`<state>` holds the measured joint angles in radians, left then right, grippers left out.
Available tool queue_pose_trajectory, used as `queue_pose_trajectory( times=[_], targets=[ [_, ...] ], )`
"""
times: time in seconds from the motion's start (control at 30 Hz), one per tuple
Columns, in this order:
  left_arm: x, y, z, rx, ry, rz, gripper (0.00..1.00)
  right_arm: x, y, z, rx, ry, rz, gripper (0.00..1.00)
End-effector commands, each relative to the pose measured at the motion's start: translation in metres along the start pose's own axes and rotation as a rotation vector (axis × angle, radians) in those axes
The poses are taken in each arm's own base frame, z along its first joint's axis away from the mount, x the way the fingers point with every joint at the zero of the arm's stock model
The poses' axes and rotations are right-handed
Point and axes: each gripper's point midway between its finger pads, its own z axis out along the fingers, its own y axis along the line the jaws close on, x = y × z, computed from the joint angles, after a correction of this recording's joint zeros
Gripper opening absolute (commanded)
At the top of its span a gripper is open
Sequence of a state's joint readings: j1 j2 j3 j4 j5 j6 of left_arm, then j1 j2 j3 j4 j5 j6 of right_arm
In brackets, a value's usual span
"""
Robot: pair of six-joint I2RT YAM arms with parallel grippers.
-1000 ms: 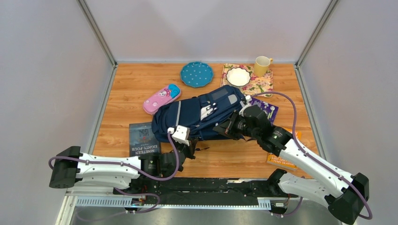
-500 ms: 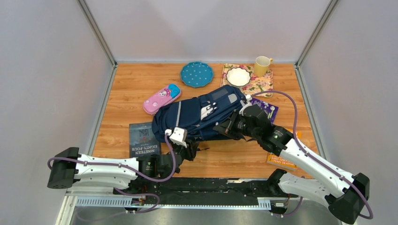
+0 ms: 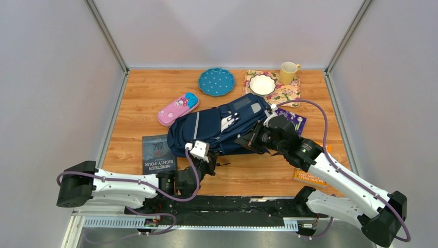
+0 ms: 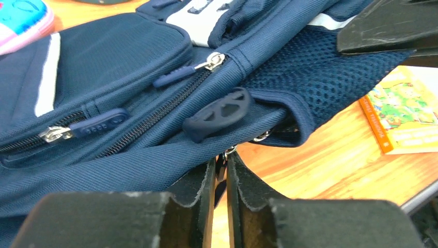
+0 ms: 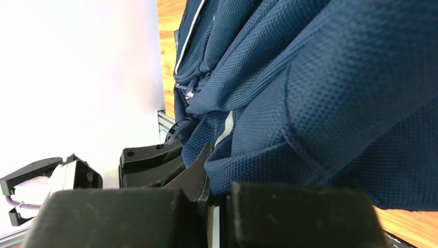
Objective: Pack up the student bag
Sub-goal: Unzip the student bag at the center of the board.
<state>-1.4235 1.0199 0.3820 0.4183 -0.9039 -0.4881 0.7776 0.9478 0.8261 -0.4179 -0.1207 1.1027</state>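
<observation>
At the edge of the student bag (image 3: 217,126), left claw (image 4: 221,170) straddles a zip pull (image 4: 228,151), grip unclear; right claw (image 3: 247,140) clenches fabric (image 5: 320,103).

Robotics lab test cell: plain grey walls (image 3: 46,77) and metal posts (image 3: 106,36) boxed in a wooden counter (image 3: 144,93).

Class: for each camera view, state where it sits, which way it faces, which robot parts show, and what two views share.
Top: above and behind, looking down on the table; left arm and right arm show.
Left wrist: low, facing zips on the bag; left fingers below.
Right wrist: facing leftward along bag fabric; right fingers pinch it.
Shared: top and left wrist show the orange book.
</observation>
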Motion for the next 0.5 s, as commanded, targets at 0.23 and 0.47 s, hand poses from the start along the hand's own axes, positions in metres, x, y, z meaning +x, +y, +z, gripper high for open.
queue_pose_trajectory(
  times=[0.23, 0.47],
  targets=[
    [-0.004, 0.022, -0.007, -0.032, -0.023, -0.058, 0.00, -0.034, 0.029, -0.022, -0.077, -0.146, -0.078, 0.00],
    [0.047, 0.045, -0.044, 0.049, 0.226, 0.014, 0.00, -0.051, -0.014, -0.026, 0.034, -0.199, -0.132, 0.00]
  ],
)
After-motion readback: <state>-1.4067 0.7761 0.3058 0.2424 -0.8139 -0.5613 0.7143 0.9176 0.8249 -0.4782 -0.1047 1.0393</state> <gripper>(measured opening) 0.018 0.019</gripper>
